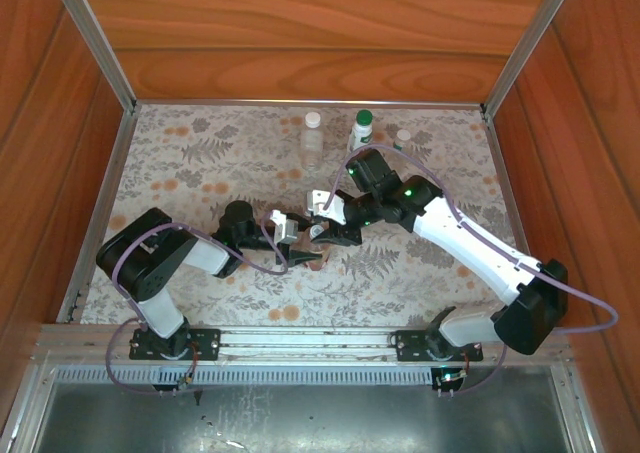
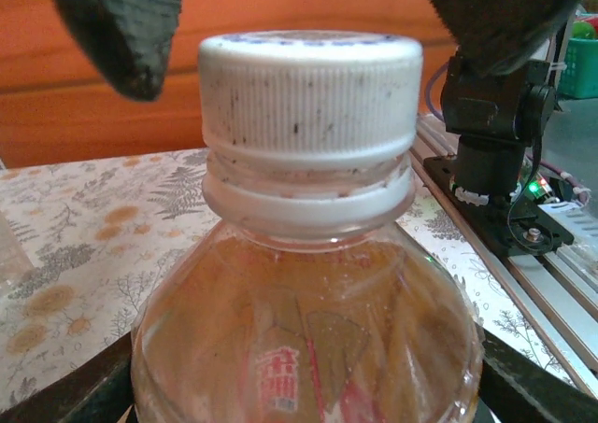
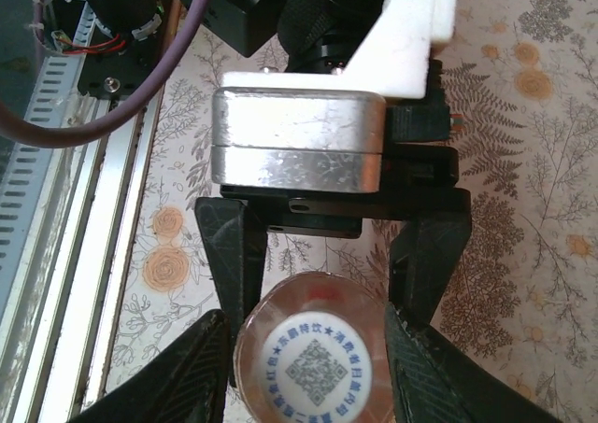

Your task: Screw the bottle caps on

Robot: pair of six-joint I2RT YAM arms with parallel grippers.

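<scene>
An amber bottle point(image 2: 308, 348) with red print stands upright between the jaws of my left gripper point(image 2: 308, 390), which is shut on its body. A white ribbed cap point(image 2: 310, 91) sits on its neck. From above, the cap point(image 3: 313, 372) shows a blue printed code. My right gripper point(image 3: 313, 378) hovers over the cap, its fingers point(image 3: 182, 376) standing either side with a small gap. In the top view the two grippers meet at mid-table, left point(image 1: 302, 251), right point(image 1: 323, 233).
Three more bottles stand at the back: a clear one with a white cap point(image 1: 313, 138), a white one with a dark green cap point(image 1: 362, 128) and a small clear one point(image 1: 403, 138). Wooden walls close in the flowered table point(image 1: 200, 163). A metal rail point(image 1: 300, 343) runs along the near edge.
</scene>
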